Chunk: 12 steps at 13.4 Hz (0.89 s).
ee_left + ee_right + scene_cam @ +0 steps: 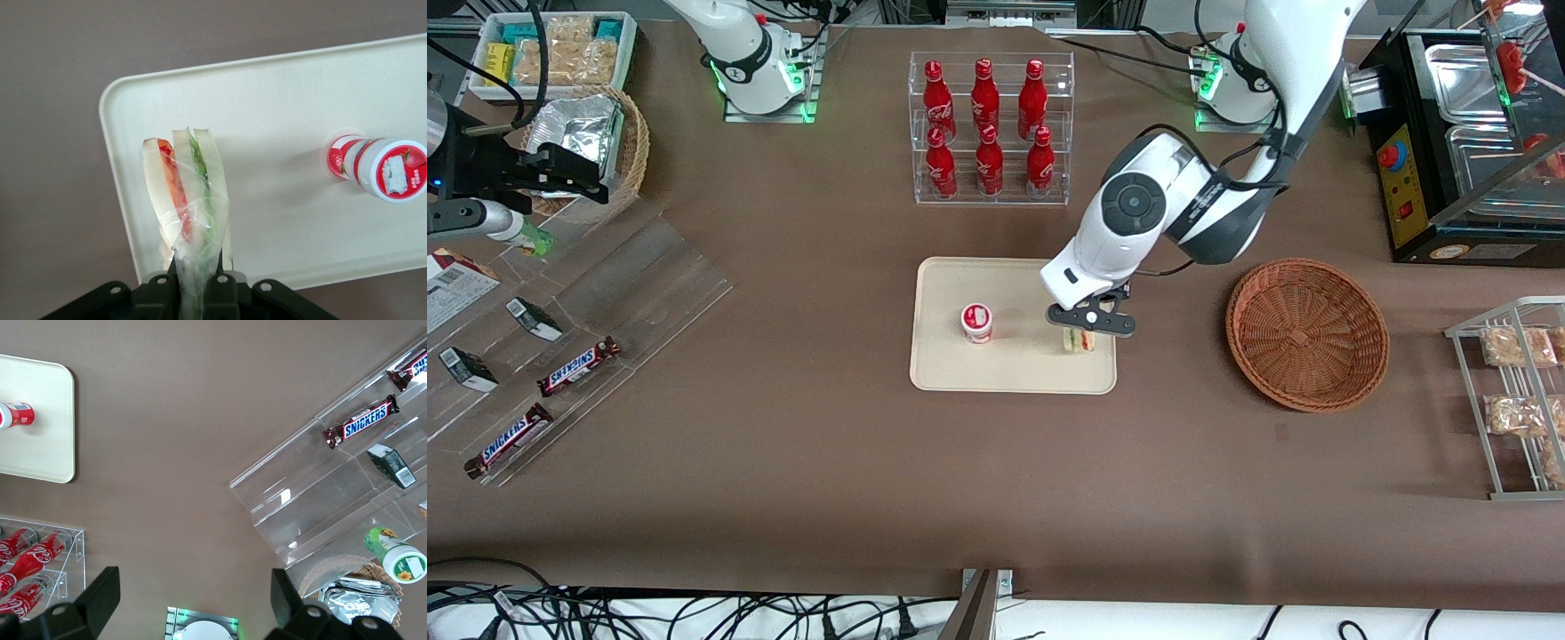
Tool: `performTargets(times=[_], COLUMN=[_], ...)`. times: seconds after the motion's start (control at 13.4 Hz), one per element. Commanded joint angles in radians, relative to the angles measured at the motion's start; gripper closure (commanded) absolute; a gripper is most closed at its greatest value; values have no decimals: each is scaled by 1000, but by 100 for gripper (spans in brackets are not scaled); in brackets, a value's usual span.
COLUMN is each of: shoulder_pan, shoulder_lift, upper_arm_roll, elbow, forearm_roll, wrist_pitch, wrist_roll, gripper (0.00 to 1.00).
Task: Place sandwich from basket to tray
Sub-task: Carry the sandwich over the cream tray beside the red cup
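A: Where is the sandwich (1079, 340) right now?

B: Over the tray (943, 364), at the tray's edge nearest the basket (1307, 333). From the front, the gripper (1087, 331) covers most of it, so only a small pale block with a touch of red and green shows under the black bar.

A: And the wrist camera?

B: It gives far more. The sandwich (189, 200) is wrapped in clear film, with pale bread slices, a red layer and a green layer seen edge-on. The gripper (197, 288) has its fingers clamped on the near end of the wedge. The rest of the wedge extends over the cream tray (280, 100), close to one rounded corner.

A: Does it touch the tray?

B: I cannot tell from either view.

A: What else is on the tray?

B: A small red and white bottle (977, 323), standing upright in the front view, apart from the sandwich. The wrist view shows its strawberry lid (398, 176).

A: And the basket?

B: Only the front view shows it. It sits on the brown counter (783, 462), beside the tray toward the working arm's end, with nothing inside. A rack of red bottles (990, 129) stands farther from the front camera than the tray.
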Motion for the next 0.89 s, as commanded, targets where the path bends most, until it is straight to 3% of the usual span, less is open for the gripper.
performTargets(times=[0.0,0.22,0.37,0.45,0.52,0.6,0.82], shoulder_pan=[-36,-41,-41,-41,-41,-40,-21], shoulder_lift=[65,120,134,136,134,131,78], upper_arm_roll=[8,8,8,8,8,9,14], elbow=[22,23,22,22,23,26,52], forearm_roll=[84,166,168,168,166,168,162], wrist_pitch=[47,82,81,81,79,75,61], wrist_roll=[-67,-119,-119,-121,-140,-163,-188], gripper=[100,100,100,95,51,1,0])
